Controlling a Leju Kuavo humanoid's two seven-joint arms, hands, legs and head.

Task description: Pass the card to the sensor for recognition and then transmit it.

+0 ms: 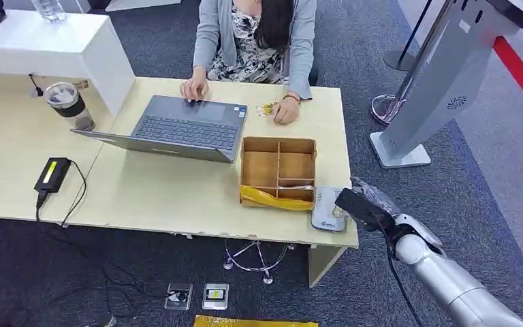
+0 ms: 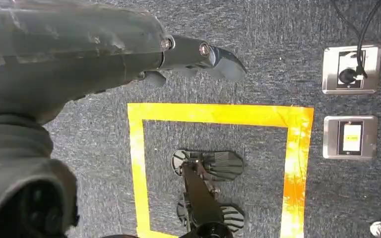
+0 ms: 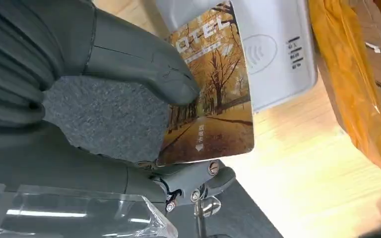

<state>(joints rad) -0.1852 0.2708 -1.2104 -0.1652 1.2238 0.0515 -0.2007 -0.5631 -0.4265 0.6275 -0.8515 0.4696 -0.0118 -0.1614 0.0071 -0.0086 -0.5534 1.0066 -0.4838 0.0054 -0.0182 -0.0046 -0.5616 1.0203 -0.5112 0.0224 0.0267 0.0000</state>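
The right hand (image 3: 129,114) pinches the card (image 3: 213,94) over the white sensor (image 1: 328,210) at the worktop's (image 1: 163,191) near right corner; the left hand (image 2: 129,44) hangs empty, fingers loosely extended.

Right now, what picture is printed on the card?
An orange-gold autumn tree avenue on the card; clearest in the right wrist view.

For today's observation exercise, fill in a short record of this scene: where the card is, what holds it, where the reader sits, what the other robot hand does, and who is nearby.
Card: hotel card with autumn trees, over the reader
Held by: right robot hand, pinched between thumb and fingers
Reader: white card sensor at the desk edge, beside the wooden organiser box
Left robot hand: hangs above the carpet, holds nothing
Person: seated behind the laptop
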